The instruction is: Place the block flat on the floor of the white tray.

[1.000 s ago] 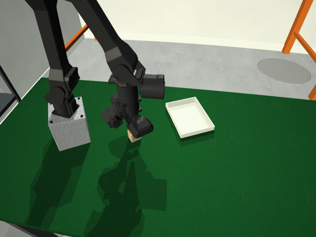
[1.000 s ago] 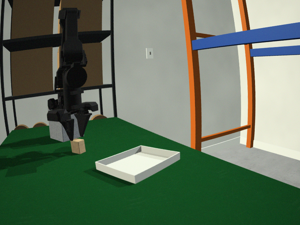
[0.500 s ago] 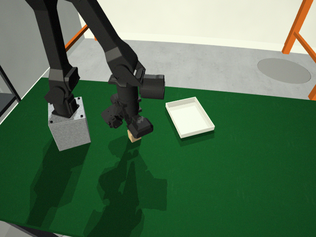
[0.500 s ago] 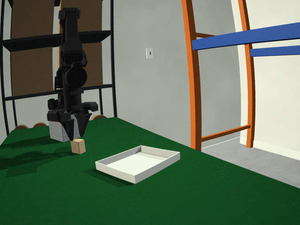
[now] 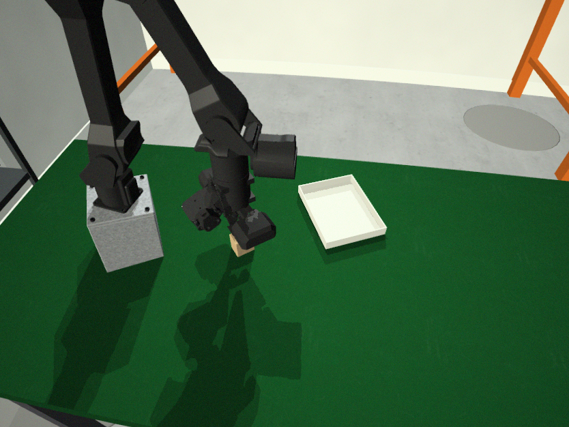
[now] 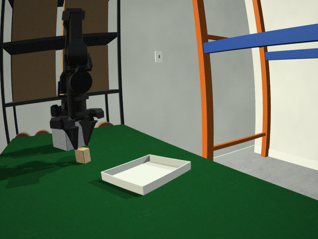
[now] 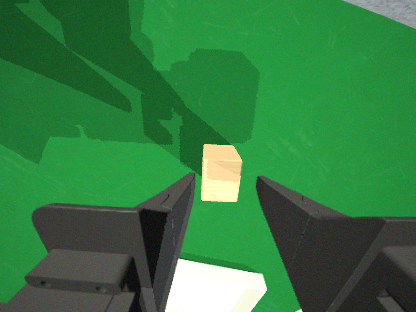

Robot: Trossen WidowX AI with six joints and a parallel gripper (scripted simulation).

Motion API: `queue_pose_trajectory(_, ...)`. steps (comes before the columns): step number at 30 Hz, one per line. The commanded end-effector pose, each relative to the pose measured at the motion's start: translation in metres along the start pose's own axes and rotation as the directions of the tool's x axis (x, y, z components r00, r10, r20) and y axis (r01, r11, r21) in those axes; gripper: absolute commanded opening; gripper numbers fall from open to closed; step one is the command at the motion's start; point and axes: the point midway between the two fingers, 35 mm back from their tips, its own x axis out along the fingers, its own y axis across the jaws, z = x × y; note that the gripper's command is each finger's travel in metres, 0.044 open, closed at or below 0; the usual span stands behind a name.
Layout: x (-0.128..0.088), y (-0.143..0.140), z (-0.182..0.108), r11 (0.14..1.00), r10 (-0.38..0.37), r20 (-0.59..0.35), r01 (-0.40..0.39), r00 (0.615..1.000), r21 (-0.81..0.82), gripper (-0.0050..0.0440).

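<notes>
A small light wooden block (image 5: 239, 247) stands on the green table; it also shows in the exterior view (image 6: 82, 155) and in the wrist view (image 7: 221, 173). My gripper (image 7: 226, 179) (image 6: 79, 145) is open and hangs just above the block, with its fingertips on either side of the block's top and not touching it. In the top view the gripper (image 5: 243, 234) hides most of the block. The white tray (image 5: 340, 209) (image 6: 145, 173) lies empty on the table to the right of the block, a short way off.
The arm's grey metal base block (image 5: 123, 224) stands to the left of the gripper. An orange frame (image 6: 207, 84) stands beyond the table's far edge. A corner of the white tray shows at the bottom of the wrist view (image 7: 215, 287).
</notes>
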Motion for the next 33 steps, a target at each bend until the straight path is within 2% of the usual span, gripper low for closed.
queue_pose_trajectory(1, -0.0027, 0.0028, -0.0033, 1.0, 0.014, -0.013, -0.014, 1.0, 0.005, 0.0227)
queue_pose_trajectory(33, -0.0012, 0.0057, -0.0067, 1.0, 0.014, -0.013, -0.014, 1.0, 0.005, 0.0227)
